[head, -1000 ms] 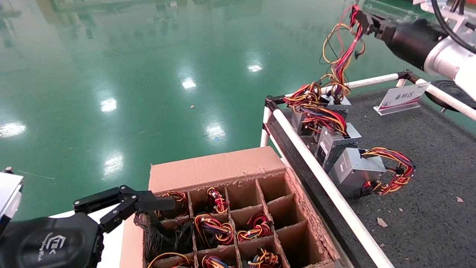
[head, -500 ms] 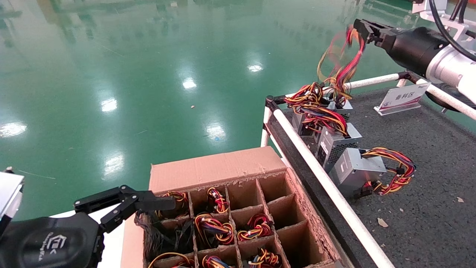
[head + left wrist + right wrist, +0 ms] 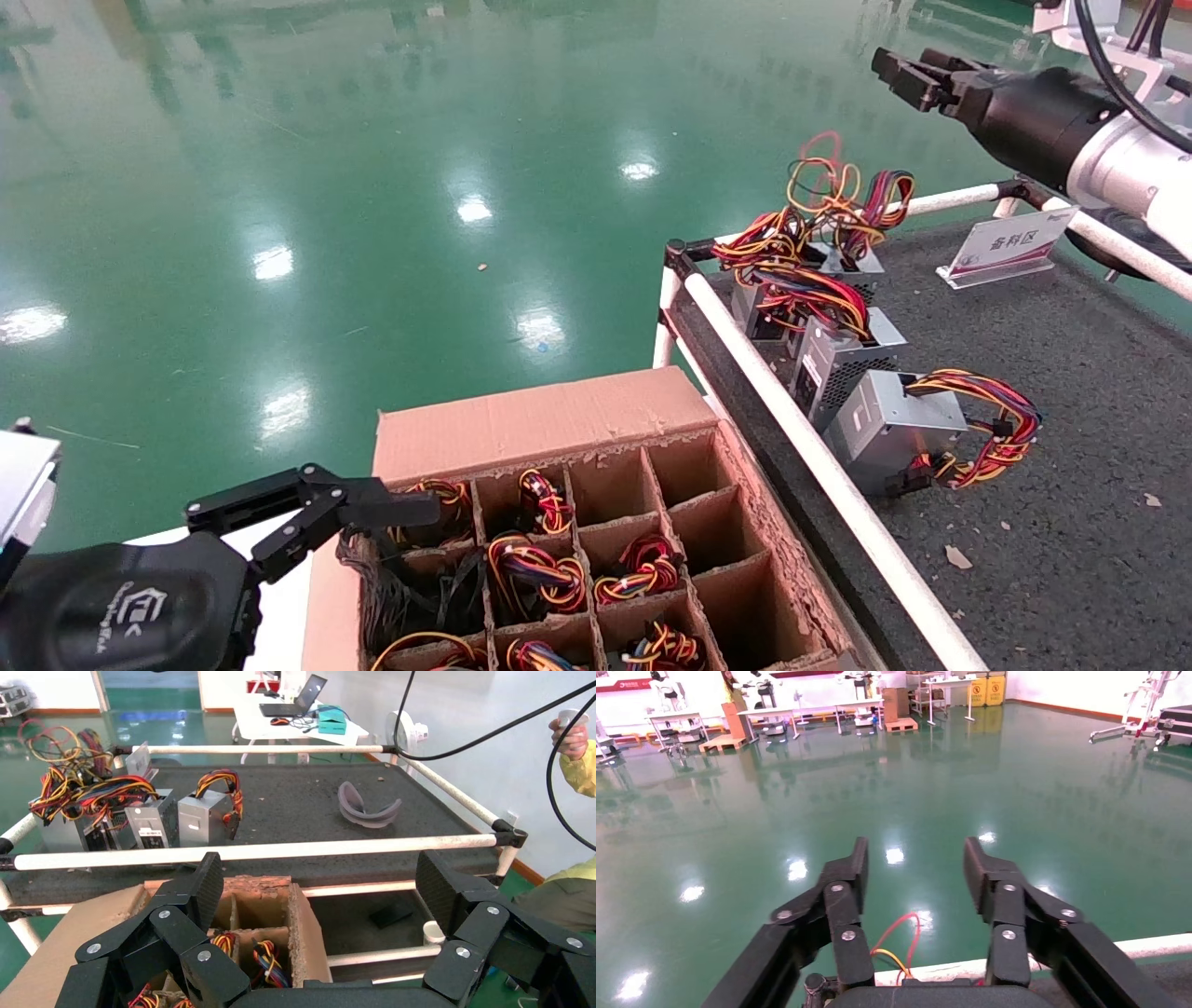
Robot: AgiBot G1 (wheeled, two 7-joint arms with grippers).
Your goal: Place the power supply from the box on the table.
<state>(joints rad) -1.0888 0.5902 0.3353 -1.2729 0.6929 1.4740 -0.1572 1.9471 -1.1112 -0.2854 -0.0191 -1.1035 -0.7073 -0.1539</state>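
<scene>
right gripper (image 3: 896, 71) up high over the far corner of the table (image 3: 1071, 391), fingers apart, holding nothing. power supply (image 3: 843, 259) sits on the table at that corner beside the rail – its wires (image 3: 833, 191) loop loosely above it, clear of the gripper. three more supplies (image 3: 852, 359) lined up along the near rail. left gripper (image 3: 372, 503) spread apart, parked at the box (image 3: 521, 424) edge – wire bundles in several cells.

Right gripper (image 3: 908, 76) (image 3: 372, 513) raised, left one low at the box edge, both with fingers apart.
</scene>
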